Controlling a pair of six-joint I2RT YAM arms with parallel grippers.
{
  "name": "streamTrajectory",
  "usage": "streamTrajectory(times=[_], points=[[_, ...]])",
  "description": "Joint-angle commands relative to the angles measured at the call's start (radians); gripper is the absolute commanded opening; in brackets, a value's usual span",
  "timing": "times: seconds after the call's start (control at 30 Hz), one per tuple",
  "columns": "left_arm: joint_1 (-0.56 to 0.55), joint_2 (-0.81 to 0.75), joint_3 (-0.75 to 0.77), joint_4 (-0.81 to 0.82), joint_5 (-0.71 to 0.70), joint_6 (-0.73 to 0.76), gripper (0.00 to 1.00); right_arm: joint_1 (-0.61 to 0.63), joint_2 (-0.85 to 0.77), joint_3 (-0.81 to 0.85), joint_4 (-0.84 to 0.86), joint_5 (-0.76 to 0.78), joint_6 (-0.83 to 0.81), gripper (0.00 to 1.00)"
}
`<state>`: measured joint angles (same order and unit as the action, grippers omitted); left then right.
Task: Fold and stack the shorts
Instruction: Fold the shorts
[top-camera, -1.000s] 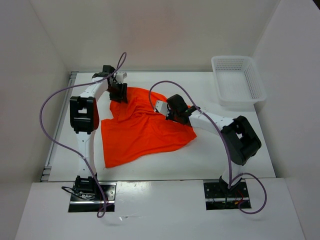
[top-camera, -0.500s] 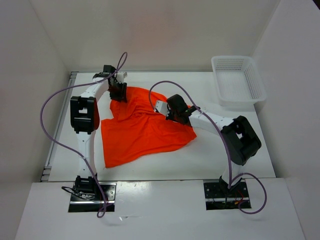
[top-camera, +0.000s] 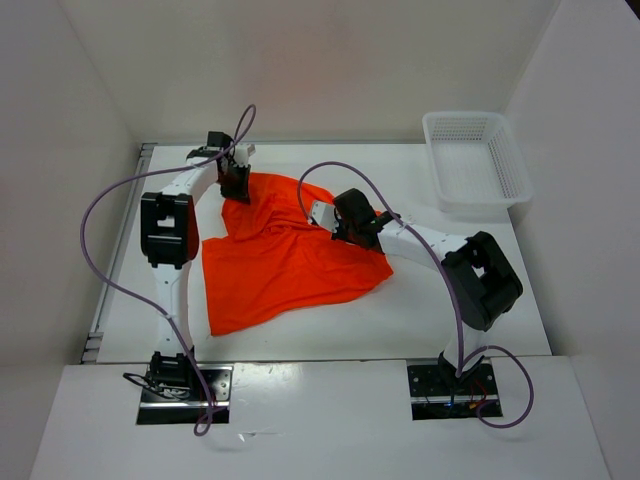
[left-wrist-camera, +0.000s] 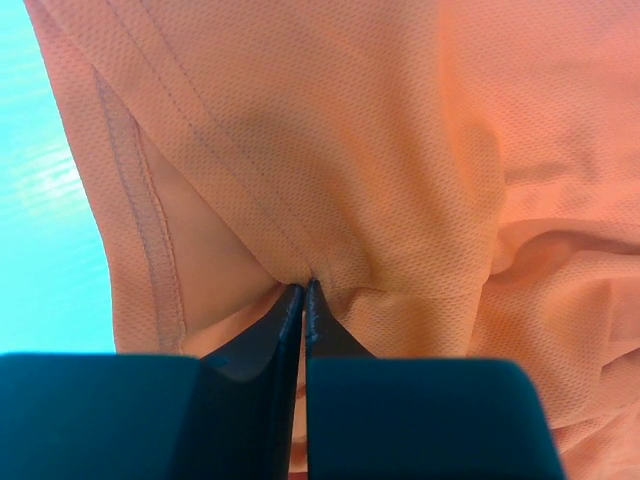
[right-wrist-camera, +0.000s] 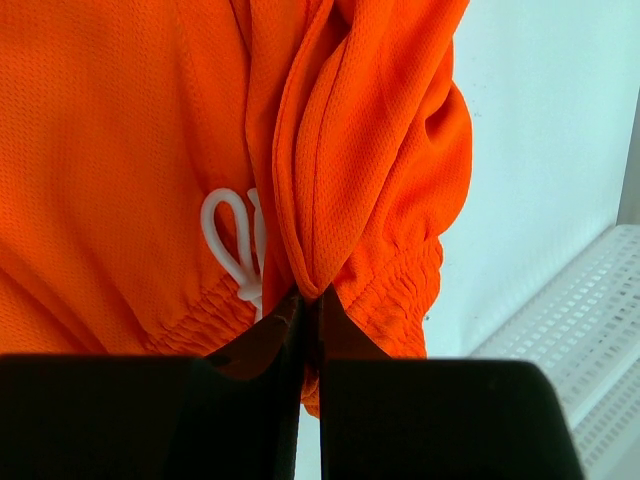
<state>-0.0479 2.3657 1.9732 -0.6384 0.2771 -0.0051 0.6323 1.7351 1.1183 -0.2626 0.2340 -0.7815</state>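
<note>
Closest to you, both arm bases are bolted at the near edge of the flat white table (top-camera: 460, 310). Just beyond them lies the pair of bright orange soft-fabric shorts (top-camera: 285, 265), left of the table's middle and between the two arms. The near part is spread flat, with one corner reaching toward the left arm's base. The far part is gathered and creased where the grippers meet it.

Your right gripper (right-wrist-camera: 310, 296) comes in from the right, onto the far right part of the shorts. Its black fingers are pressed together, pinching a raised fold of the orange cloth. The pinch sits right at the puckered elastic waistband (right-wrist-camera: 400, 300). A loop of the white drawstring (right-wrist-camera: 230, 245) lies on the fabric just left of the fold.

Farther back, your left gripper (left-wrist-camera: 304, 291) is at the far left corner of the shorts. Its fingers are clamped together too, with the mesh-textured cloth puckering into their tips, so it is gripping the fabric. A stitched hem runs down the left side of that wrist view, with bare table beside it.

Farthest away, the white mesh plastic basket (top-camera: 475, 165) sits at the far right corner of the table, well apart from the shorts.
</note>
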Motion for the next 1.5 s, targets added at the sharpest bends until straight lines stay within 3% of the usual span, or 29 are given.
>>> streamTrajectory(times=[0.0,0.2,0.4,0.57,0.7,0.83,1.07,1.3,1.4,1.47], points=[[-0.004,-0.066,-0.023,0.029,-0.026,0.005,0.04,-0.002,-0.012,-0.003,0.023,0.018,-0.015,0.00],[0.005,-0.161,-0.011,0.020,0.000,0.005,0.00,-0.002,-0.012,-0.012,0.071,0.067,-0.035,0.00],[0.092,-0.226,0.055,-0.055,0.082,0.005,0.00,-0.002,-0.022,-0.012,0.175,0.142,-0.044,0.00],[0.138,-0.322,0.009,-0.105,0.109,0.005,0.00,-0.057,-0.040,0.038,0.184,0.142,-0.053,0.00],[0.247,-0.405,0.065,-0.127,0.099,0.005,0.00,-0.118,-0.040,0.110,0.194,0.142,-0.075,0.00],[0.284,-0.477,0.102,-0.167,0.137,0.005,0.00,-0.128,-0.031,0.143,0.175,0.113,-0.075,0.00],[0.275,-0.704,-0.132,-0.297,0.146,0.005,0.00,-0.128,-0.103,0.127,0.074,0.067,-0.085,0.00],[0.284,-0.891,-0.494,-0.597,0.146,0.005,0.00,-0.118,-0.273,0.011,-0.159,-0.106,-0.151,0.00],[0.284,-0.967,-0.634,-0.661,0.146,0.005,0.00,-0.108,-0.343,-0.037,-0.294,-0.215,-0.226,0.00],[0.264,-1.007,-0.718,-0.661,0.096,0.005,0.00,-0.080,-0.377,-0.103,-0.313,-0.248,-0.239,0.06]])
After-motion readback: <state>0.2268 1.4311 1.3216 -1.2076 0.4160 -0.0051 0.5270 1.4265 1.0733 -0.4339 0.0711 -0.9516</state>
